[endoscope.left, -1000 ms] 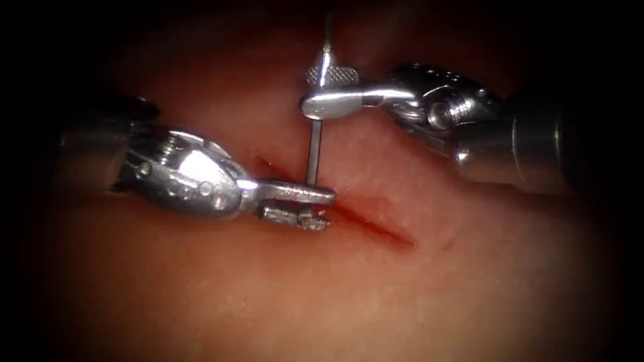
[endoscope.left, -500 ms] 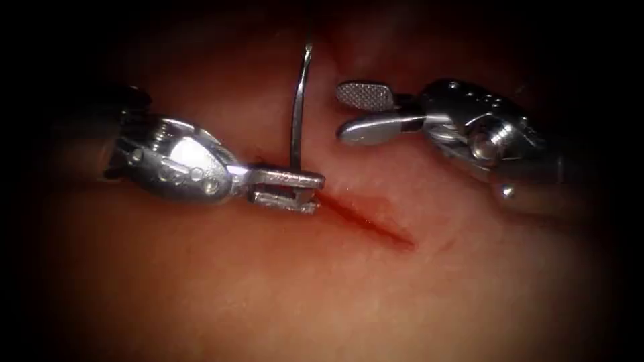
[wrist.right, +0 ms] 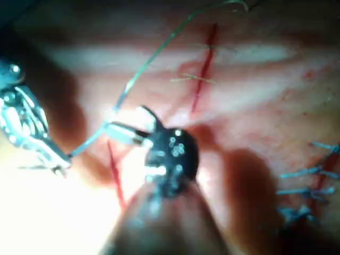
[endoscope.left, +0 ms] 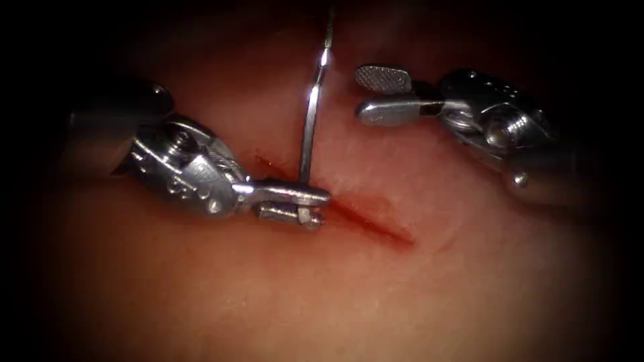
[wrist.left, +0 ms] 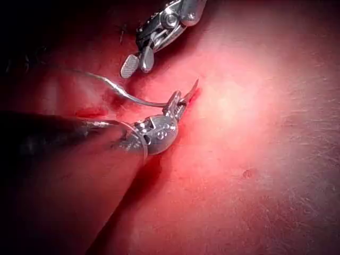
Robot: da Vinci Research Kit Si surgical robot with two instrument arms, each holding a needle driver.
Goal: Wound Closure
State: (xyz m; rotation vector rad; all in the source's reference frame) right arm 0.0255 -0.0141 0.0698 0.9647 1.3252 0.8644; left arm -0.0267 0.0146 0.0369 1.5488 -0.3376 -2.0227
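My left tool [endoscope.left: 324,208] reaches in from the left over the cut [endoscope.left: 376,224] in the tissue [endoscope.left: 335,295]. Its jaws are shut on the curved needle [endoscope.left: 310,121] near one end. The needle rises steeply from the jaws and lies free of the tissue. In the left wrist view, the left tool [wrist.left: 178,101] holds the needle [wrist.left: 127,94] with a short end poking past the jaws. My right tool [endoscope.left: 360,94] hangs to the needle's right, open and holding nothing. A pale thread [wrist.right: 159,48] trails away across the tissue.
The cut [wrist.right: 204,69] shows as a red line with red fluid along it. Blue stitches [wrist.right: 305,178] cross another part of the tissue beyond the right tool [wrist.right: 125,121]. The right tool [wrist.left: 135,66] sits close above the needle's curve.
One second ago the right tool's jaws held the needle's upper part. They let go, opened and drew back to the right. The left tool keeps the needle, which now leans slightly right.
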